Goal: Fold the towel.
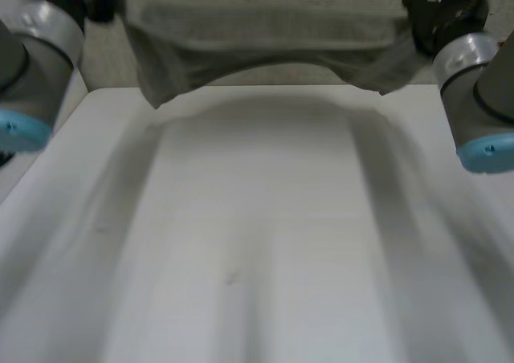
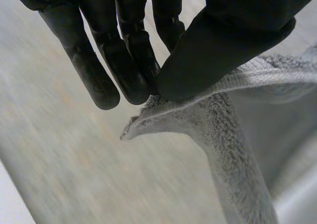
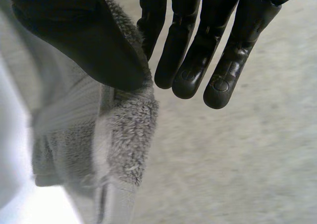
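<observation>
Towel (image 1: 265, 34) hangs over the table's (image 1: 257, 218) far edge, a corner pinched between thumb and fingers in the left hand (image 2: 228, 35) and the right hand (image 3: 69, 35) (best lowered level and taut, both corners together).

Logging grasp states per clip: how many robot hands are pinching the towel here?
2. The left robot hand pinches the grey terry towel near one corner; the right robot hand pinches its opposite end.

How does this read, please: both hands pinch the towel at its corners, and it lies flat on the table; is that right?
Not quite: the towel hangs lifted off the table, as the head view shows. The left hand and right hand do pinch its corners.
</observation>
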You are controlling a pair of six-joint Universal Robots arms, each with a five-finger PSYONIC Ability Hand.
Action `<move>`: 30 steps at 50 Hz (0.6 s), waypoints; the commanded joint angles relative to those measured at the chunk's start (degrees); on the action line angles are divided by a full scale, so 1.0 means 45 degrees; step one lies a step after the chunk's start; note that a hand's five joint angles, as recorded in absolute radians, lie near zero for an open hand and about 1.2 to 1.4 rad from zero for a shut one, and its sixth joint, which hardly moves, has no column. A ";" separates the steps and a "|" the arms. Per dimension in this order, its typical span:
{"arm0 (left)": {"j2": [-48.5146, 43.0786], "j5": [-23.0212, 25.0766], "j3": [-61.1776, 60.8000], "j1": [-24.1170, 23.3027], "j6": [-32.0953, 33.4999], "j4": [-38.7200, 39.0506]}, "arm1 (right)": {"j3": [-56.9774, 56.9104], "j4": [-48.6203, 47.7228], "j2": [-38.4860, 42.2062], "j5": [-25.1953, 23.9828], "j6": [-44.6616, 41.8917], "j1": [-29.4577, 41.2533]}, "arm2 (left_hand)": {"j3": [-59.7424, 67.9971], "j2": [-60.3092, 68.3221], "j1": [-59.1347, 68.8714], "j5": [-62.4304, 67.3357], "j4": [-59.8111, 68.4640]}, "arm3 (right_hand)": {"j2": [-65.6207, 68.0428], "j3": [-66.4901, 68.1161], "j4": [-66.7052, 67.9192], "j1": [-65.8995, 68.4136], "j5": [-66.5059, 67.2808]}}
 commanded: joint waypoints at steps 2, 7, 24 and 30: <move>-0.0259 0.0631 -0.4391 0.0171 0.0247 0.0498 | 0.2736 0.0175 0.0538 -0.1796 -0.0085 -0.0093 | 0.2292 0.2267 0.2599 0.2285 0.2270 | 0.2712 0.2622 0.2551 0.5532 0.2814; -0.0612 0.0944 -0.6527 0.0250 0.0911 0.1282 | 0.4123 0.0409 0.1398 -0.2402 -0.0417 -0.0133 | 0.2292 0.2267 0.2599 0.2285 0.2270 | 0.2712 0.2622 0.2551 0.5532 0.2814; 0.3509 0.1334 -1.0804 0.1871 0.6048 -0.3464 | 0.6271 0.9511 -0.1747 -0.1562 -0.2272 -0.1715 | 0.2292 0.2267 0.2599 0.2285 0.2270 | 0.2712 0.2622 0.2551 0.5532 0.2814; 0.4309 0.1665 -1.1077 0.1754 0.6379 -0.5530 | 0.6622 0.9706 -0.4046 -0.1542 -0.2291 -0.1792 | 0.2292 0.2267 0.2599 0.2285 0.2270 | 0.2712 0.2622 0.2551 0.5532 0.2814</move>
